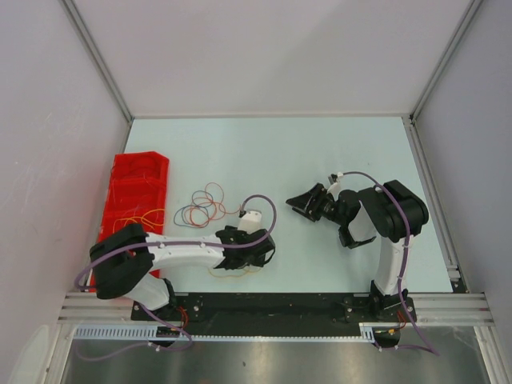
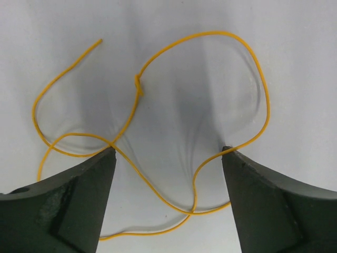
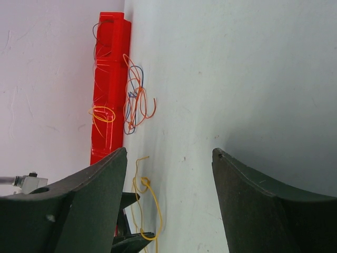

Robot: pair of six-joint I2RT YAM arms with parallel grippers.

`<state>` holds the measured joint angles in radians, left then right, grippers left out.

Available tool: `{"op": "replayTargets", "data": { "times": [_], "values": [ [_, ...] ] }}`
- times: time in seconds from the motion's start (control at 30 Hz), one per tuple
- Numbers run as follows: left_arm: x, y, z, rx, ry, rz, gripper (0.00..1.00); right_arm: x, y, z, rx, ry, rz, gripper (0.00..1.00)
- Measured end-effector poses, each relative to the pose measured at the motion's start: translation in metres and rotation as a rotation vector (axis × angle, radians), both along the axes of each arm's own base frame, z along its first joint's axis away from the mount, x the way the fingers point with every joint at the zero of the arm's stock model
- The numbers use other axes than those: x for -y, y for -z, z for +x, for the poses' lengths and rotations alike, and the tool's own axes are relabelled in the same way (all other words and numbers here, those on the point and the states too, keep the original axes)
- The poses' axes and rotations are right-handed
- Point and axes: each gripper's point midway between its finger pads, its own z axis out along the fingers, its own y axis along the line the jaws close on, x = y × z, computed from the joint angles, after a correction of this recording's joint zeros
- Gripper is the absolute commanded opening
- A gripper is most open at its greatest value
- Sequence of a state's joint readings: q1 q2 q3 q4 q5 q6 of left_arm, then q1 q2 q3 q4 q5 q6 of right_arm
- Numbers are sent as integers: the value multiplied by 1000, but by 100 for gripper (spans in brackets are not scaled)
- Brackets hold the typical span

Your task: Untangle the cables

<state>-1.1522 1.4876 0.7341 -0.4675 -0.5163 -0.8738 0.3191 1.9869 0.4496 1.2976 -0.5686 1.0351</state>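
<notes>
Wire this thin should be near weightless, limp and springy, apt to slip from flat pads, so the small knot (image 2: 138, 83) (a firmer lump) or a crossing of strands looks the best place to pinch. One orange cable (image 2: 210, 33) lies loose on the surface (image 2: 295, 79) right under the left claw (image 2: 169, 149), its loops running between the spread fingers, nothing gripped. The main tangle (image 1: 206, 206) sits just beyond that claw, near the red bin (image 1: 160, 172), which holds more strands. The right claw (image 3: 169, 151) hangs released and empty, well apart from all cables
</notes>
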Motion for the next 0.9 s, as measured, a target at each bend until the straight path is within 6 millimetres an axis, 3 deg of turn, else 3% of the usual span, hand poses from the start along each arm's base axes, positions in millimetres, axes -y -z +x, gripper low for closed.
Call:
{"op": "replayTargets", "data": {
  "times": [0.17, 0.23, 0.27, 0.3, 0.53, 0.67, 0.77, 0.9],
  "values": [
    [1, 2, 9, 21, -25, -33, 57, 0, 0, 0, -1, 0, 3, 72],
    [0, 3, 12, 33, -37, -54, 34, 0, 0, 0, -1, -1, 4, 72],
    [-2, 2, 14, 41, -45, -61, 7, 0, 0, 0, 0, -1, 5, 72],
    [-4, 2, 17, 53, -51, -65, 0, 0, 0, 0, 0, -2, 5, 72],
    [-10, 1, 21, 77, -49, -71, 0, 0, 0, 0, 0, -2, 7, 72],
    [-16, -7, 12, 49, -12, -61, 0, 0, -1, 0, 0, -3, 11, 72],
    [-13, -36, 11, 62, 17, -107, 0, 0, -1, 0, -1, -3, 12, 72],
    [1, -104, 18, 147, 41, -243, 0, 0, -1, 0, 0, -3, 12, 72]
  ]
}}
